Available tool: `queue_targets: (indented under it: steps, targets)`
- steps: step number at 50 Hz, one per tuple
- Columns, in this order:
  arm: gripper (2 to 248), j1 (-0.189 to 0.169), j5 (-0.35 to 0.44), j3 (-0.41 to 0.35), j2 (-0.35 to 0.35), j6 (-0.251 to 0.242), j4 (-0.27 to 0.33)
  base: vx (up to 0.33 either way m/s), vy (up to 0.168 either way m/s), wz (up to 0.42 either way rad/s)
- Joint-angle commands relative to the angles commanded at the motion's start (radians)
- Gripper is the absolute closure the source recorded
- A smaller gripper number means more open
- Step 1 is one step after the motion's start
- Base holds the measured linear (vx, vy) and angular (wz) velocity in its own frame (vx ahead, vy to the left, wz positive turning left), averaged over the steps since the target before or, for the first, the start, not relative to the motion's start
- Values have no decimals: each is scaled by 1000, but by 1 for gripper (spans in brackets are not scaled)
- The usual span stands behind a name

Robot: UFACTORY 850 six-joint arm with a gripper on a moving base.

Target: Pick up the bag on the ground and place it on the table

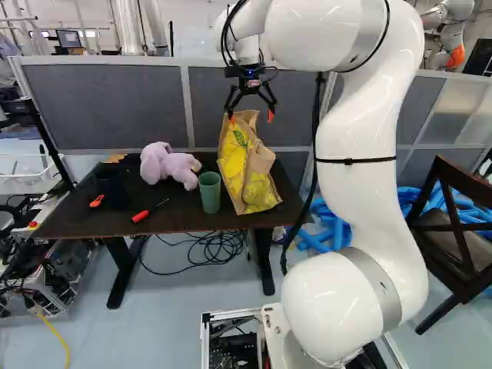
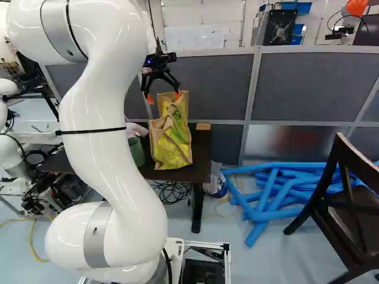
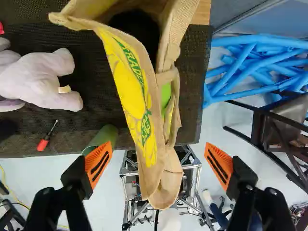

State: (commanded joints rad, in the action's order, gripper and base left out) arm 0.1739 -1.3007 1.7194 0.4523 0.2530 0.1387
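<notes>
My gripper (image 1: 250, 118) hangs over the tan and yellow bag (image 1: 244, 171), which stands on the dark table (image 1: 73, 217) at its right end in the left base view. Both fingers are spread wide. In the wrist view the gripper (image 3: 159, 163) is open, with part of the bag (image 3: 129, 79) between and ahead of its orange pads and a visible gap on either side. The bag's mouth gapes, showing a dark inside; something green (image 3: 165, 94) shows by its side. I cannot tell how far below the fingertips its rim lies.
On the table are a green cup (image 1: 209, 192), a lilac plush toy (image 1: 167, 165) and a red screwdriver (image 1: 146, 214). Grey partitions (image 2: 195, 83) rise behind. Blue tubes (image 2: 272, 189) and a dark chair (image 2: 349, 204) stand to the right. Another robot (image 1: 450, 19) is beyond.
</notes>
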Motion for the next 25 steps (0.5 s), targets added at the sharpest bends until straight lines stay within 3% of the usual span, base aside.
queue_targets:
  steps: [25]
  targets:
    - [3, 0, 0, 0, 0, 0, 0, -23, 0, 2]
